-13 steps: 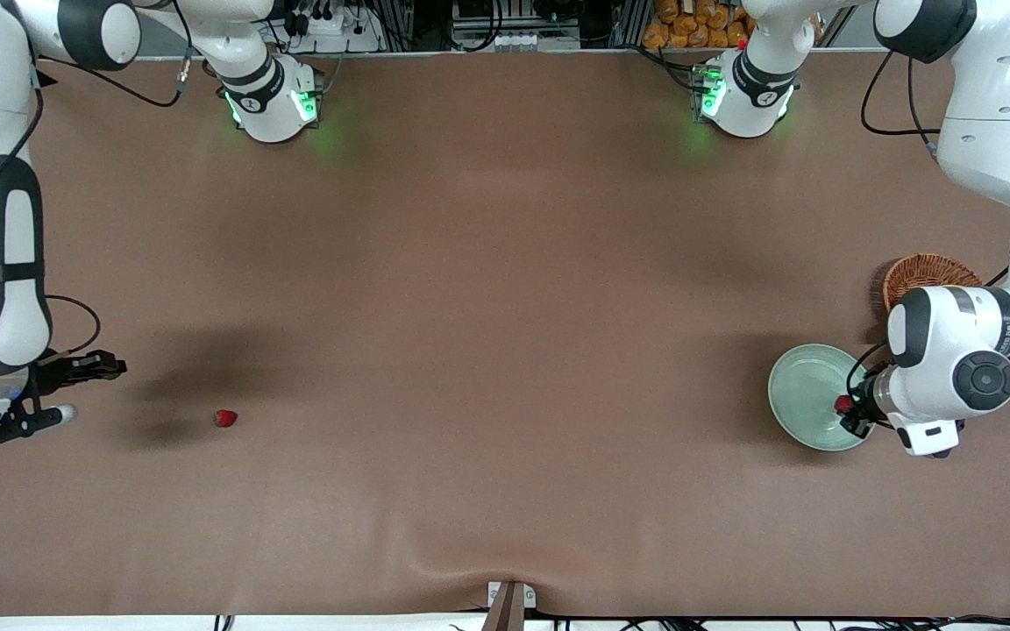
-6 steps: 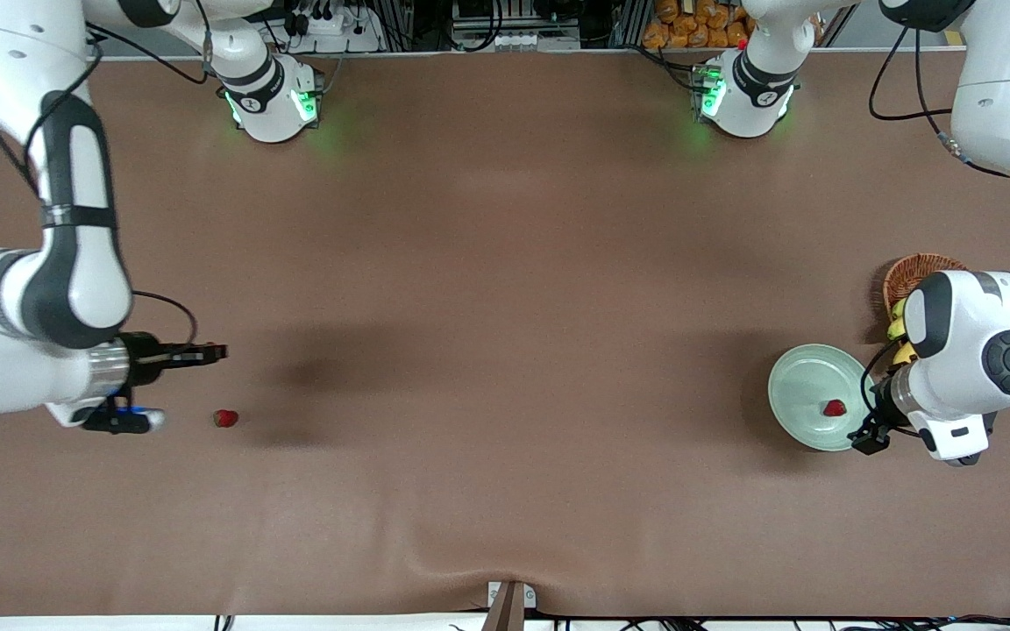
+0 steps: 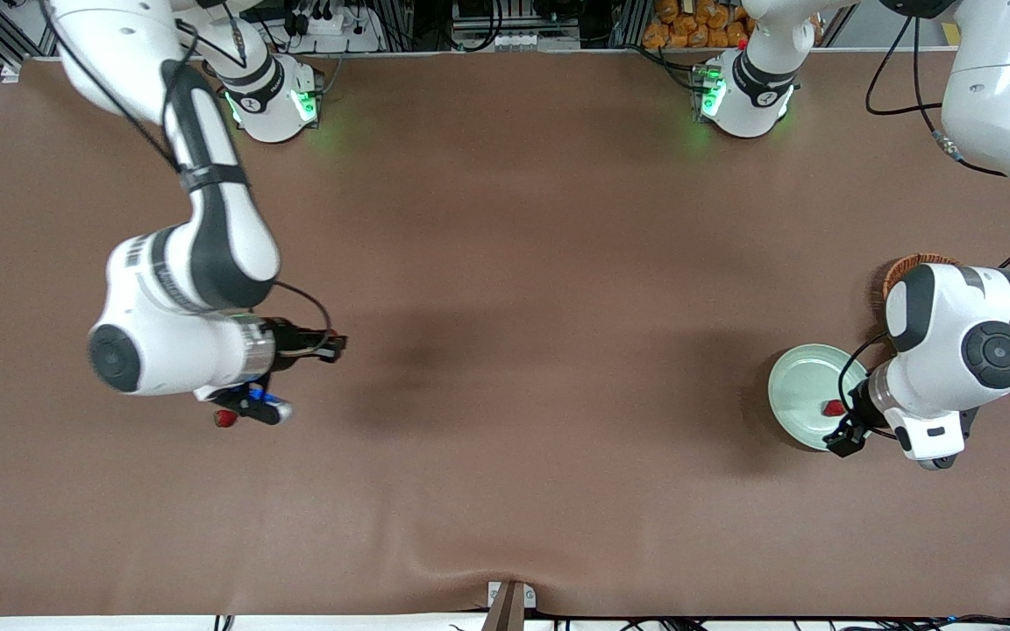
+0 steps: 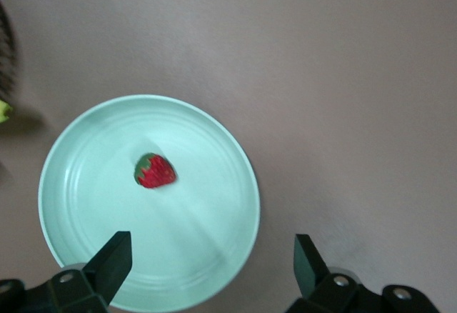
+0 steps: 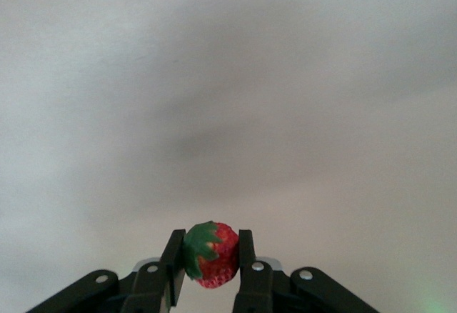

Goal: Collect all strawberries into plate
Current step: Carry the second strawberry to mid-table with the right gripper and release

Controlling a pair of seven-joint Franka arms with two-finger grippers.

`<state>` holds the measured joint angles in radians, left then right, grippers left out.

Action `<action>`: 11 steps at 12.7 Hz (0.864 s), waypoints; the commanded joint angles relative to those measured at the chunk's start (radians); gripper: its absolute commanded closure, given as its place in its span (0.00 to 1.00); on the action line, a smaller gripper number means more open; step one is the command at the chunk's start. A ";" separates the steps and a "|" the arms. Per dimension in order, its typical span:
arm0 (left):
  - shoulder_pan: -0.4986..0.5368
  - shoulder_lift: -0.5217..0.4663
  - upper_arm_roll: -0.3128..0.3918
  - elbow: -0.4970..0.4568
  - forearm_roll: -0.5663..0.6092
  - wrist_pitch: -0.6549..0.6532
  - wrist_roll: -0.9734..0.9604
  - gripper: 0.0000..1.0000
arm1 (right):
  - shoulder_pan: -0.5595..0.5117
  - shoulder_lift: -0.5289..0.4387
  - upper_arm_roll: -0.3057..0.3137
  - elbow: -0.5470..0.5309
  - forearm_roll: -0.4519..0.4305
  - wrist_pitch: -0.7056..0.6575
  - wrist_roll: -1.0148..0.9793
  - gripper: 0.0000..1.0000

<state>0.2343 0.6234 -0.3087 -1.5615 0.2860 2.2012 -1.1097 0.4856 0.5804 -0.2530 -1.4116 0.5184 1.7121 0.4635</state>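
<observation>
The right wrist view gives what the front view cannot: the right gripper (image 5: 211,259) has its black fingers (image 5: 173,259) clamped on a small red strawberry with a green leafy cap (image 5: 209,254), with only bare brown table covering (image 5: 228,77) under it. In the front view that same right gripper (image 3: 330,346) hangs over the table toward the right arm's end, and the berry it holds is too small to make out there; what the front view adds is a second small red strawberry (image 3: 225,418) lying on the brown table (image 3: 505,307), partly hidden under the right arm's wrist. The left wrist view looks straight down on the round, shallow, pale mint-green glossy plate (image 4: 214,256), where a third red strawberry with a green cap (image 4: 154,171) lies on its side near the middle, clear of the left gripper (image 4: 211,266), whose dark fingers stand wide apart over the plate's rim and hold nothing. From the front, the left gripper (image 3: 844,435) hovers over the edge of the plate (image 3: 799,386), and the berry (image 3: 833,407) in the plate sits just beside it. The brown wicker basket (image 3: 904,267) shows in the front view, beside the plate and mostly covered by the left arm. No label on the arms is legible.
</observation>
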 commanded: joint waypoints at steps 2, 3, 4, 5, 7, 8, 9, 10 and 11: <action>0.011 -0.086 -0.046 -0.075 -0.001 -0.009 0.020 0.00 | 0.175 0.036 -0.014 -0.021 0.029 0.188 0.271 1.00; 0.010 -0.100 -0.053 -0.090 -0.001 -0.009 0.030 0.00 | 0.215 0.054 -0.014 -0.021 0.031 0.231 0.323 1.00; 0.010 -0.112 -0.056 -0.104 0.001 -0.009 0.030 0.00 | 0.250 0.071 -0.014 -0.023 0.037 0.274 0.384 1.00; 0.010 -0.119 -0.072 -0.109 0.001 -0.009 0.031 0.00 | 0.277 0.087 -0.009 -0.024 0.051 0.303 0.436 1.00; 0.010 -0.137 -0.082 -0.130 0.001 -0.009 0.033 0.00 | 0.333 0.136 -0.002 -0.029 0.087 0.407 0.516 1.00; 0.010 -0.151 -0.093 -0.150 0.001 -0.009 0.042 0.00 | 0.364 0.159 0.000 -0.035 0.095 0.469 0.555 1.00; 0.010 -0.162 -0.099 -0.163 0.001 -0.009 0.050 0.00 | 0.370 0.183 0.018 -0.037 0.095 0.521 0.578 1.00; 0.008 -0.163 -0.102 -0.164 0.001 -0.009 0.051 0.00 | 0.366 0.205 0.056 -0.037 0.094 0.565 0.599 1.00; 0.005 -0.160 -0.115 -0.164 0.001 -0.009 0.050 0.00 | 0.372 0.226 0.070 -0.037 0.094 0.622 0.624 1.00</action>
<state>0.2335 0.5027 -0.4065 -1.6842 0.2860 2.1954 -1.0781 0.8536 0.7762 -0.2079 -1.4484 0.5914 2.2613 1.0425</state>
